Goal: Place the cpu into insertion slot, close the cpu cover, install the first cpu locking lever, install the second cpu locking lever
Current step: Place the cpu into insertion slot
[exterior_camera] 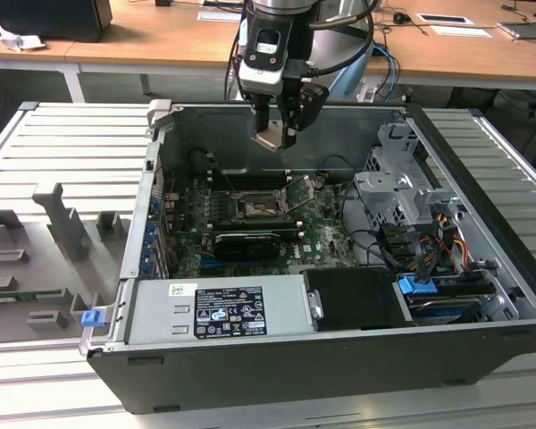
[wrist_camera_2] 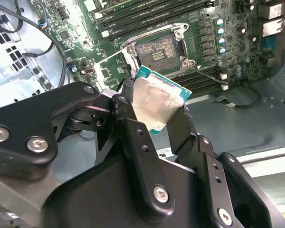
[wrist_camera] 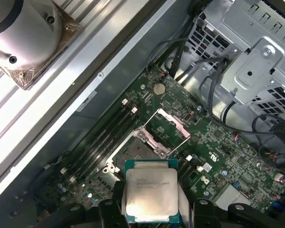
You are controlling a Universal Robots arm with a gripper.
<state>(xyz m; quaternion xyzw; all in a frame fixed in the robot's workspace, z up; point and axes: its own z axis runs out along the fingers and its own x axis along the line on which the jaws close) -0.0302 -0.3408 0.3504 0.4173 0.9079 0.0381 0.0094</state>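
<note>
1. The gripper (exterior_camera: 277, 134) hangs over the open computer case (exterior_camera: 482, 268), towards its far wall. Its fingers (wrist_camera_2: 129, 114) are closed on two opposite edges of the cpu (exterior_camera: 270, 141), which sits tilted with its metal face showing in both wrist views.
2. The insertion slot (exterior_camera: 255, 210) lies bare on the green motherboard (exterior_camera: 322, 237), below the chip and well apart from it.
3. In the first wrist view the cpu cover (wrist_camera: 173, 124) stands swung up off the slot along one edge.
4. By my reading none of the four steps is finished (seating, cover and both levers are all left).
5. Edges: the chip's green rim and corners stick out past the fingers, so its sides are free.
6. Room: the air straight above the slot is open.
   - The memory slots (exterior_camera: 241, 179) run just beside it on the far side.
   - The drive cage (exterior_camera: 402, 188) and loose cables (exterior_camera: 375, 246) crowd the exterior view's right.
   - The power supply box (exterior_camera: 219, 308) sits at the near edge.
</note>
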